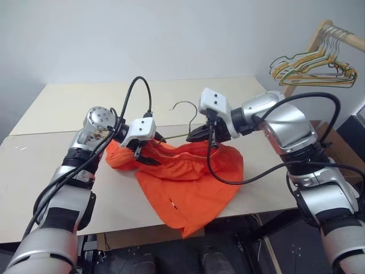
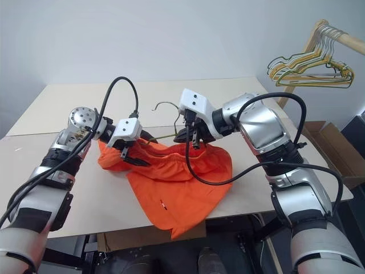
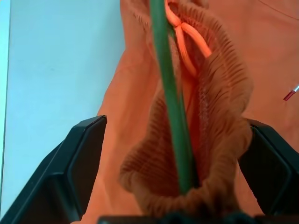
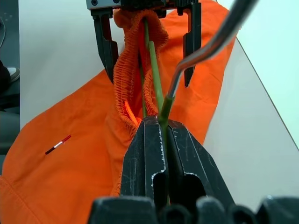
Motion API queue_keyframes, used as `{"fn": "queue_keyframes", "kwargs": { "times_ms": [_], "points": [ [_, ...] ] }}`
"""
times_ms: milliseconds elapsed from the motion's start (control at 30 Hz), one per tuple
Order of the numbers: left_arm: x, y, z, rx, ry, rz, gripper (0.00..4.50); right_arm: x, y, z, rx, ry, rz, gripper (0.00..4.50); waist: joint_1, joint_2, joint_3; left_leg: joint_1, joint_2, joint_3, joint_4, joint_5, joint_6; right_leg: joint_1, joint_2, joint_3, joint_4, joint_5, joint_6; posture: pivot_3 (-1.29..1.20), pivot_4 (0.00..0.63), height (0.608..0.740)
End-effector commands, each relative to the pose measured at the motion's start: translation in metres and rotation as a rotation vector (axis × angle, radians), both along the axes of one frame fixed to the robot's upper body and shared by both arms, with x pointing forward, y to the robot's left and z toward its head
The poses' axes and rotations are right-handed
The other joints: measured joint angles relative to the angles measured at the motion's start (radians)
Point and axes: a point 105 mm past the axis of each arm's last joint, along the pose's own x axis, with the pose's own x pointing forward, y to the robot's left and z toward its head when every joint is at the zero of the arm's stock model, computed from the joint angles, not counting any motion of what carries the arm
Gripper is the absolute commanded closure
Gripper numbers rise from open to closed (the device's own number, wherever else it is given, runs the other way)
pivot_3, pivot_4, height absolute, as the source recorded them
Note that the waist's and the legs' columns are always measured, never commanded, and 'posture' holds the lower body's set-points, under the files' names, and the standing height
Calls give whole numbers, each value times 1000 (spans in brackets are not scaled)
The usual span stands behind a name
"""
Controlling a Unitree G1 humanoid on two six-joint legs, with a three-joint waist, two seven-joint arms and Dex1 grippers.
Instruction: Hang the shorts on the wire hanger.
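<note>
Wire hanger runs hand to hand — right hand clamps it, left hand wide.

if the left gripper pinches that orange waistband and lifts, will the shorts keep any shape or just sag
Probably sag: the shorts already drape limply over the table edge. The gathered waistband bunches in folds between the open left gripper fingers, so it should squash easily. The table carries them; the thin wire hanger is only threaded through.

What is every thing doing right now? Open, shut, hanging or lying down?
shorts: lying on the table, one leg drooping over its edge, waistband around the wire.
wire hanger: pinched by the right gripper, threaded into the waistband.
left gripper: open, either side of the waistband.
right gripper: shut on the wire hanger.
table: flat.
</note>
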Motion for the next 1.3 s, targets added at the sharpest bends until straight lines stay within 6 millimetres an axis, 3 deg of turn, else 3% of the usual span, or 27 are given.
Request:
{"fn": "queue_keyframes", "kwargs": {
  "times_ms": [33,200,300,700,867,900,967,1167,1300],
  "points": [
    [1,-9,13,-11,-46,-35,52,-2,5,17,12,-50,17,4500,-1,0,0,0,0,0,0,0,0,0,0,0,0,0,0,-96,0,740],
    [4,-7,7,18,-38,-5,52,1,4,17,10,-41,-1,4500,0,0,0,0,0,0,0,0,0,0,0,0,0,0,0,-98,0,740],
    [7,-7,8,16,-48,21,570,0,3,17,9,-40,0,4500,0,0,0,0,0,0,0,0,0,0,0,0,0,0,0,-98,0,740],
    [5,-5,11,8,-43,13,4334,0,3,16,10,-33,-3,4500,-1,0,0,0,0,0,0,0,0,0,0,0,0,0,0,-96,0,740],
    [10,-4,13,-7,-38,56,4491,5,-2,11,-11,-124,-19,4500,-1,0,0,0,0,0,0,0,0,0,0,0,0,0,0,-101,0,740],
    [10,-4,13,-9,-37,58,4500,6,-5,10,-18,-133,-28,3933,-1,0,0,0,0,0,0,0,0,0,0,0,0,0,0,-103,0,740],
    [10,-2,13,-18,-29,69,4500,7,-12,9,-31,-146,-46,3307,0,0,0,0,0,0,0,0,0,0,0,0,0,0,0,-105,0,740],
    [8,7,8,-24,1,106,4500,2,-55,40,22,-201,-170,1111,0,0,0,-1,0,0,0,0,0,0,0,0,0,0,0,-124,6,740],
    [7,9,6,-21,6,108,4500,-10,-79,42,13,-200,-198,41,-1,0,0,0,0,0,-1,0,0,0,0,0,-1,0,0,-129,7,740]
  ]
}}
